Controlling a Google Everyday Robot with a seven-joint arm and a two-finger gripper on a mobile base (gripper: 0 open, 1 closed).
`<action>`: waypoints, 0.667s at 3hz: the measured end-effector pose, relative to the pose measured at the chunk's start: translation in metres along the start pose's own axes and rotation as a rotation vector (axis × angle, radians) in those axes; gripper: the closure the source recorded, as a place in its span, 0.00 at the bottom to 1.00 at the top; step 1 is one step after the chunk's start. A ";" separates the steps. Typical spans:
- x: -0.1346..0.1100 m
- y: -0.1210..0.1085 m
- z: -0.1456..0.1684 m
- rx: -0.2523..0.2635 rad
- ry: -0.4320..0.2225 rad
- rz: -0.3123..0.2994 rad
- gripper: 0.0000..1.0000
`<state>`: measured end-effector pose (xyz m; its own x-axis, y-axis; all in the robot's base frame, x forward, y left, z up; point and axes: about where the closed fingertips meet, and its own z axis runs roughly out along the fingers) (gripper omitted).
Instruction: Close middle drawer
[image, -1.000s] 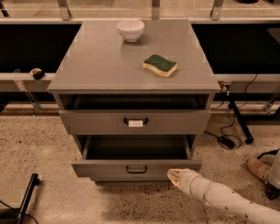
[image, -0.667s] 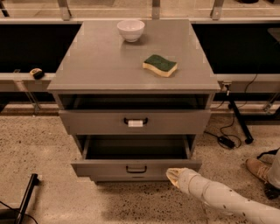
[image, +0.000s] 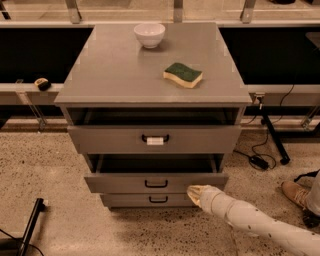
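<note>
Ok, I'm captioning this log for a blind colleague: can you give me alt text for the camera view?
A grey cabinet's middle drawer stands pulled out, with the robot's gripper at the lower right of its front. The tagged top drawer above also looks partly open; a white bowl and a green sponge sit on the cabinet top.
</note>
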<state>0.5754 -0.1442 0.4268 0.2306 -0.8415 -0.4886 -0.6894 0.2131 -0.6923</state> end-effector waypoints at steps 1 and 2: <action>0.011 -0.018 0.024 0.036 0.002 -0.003 1.00; 0.015 -0.024 0.032 0.048 -0.001 -0.001 1.00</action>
<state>0.6170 -0.1459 0.4192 0.2320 -0.8411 -0.4886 -0.6555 0.2360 -0.7174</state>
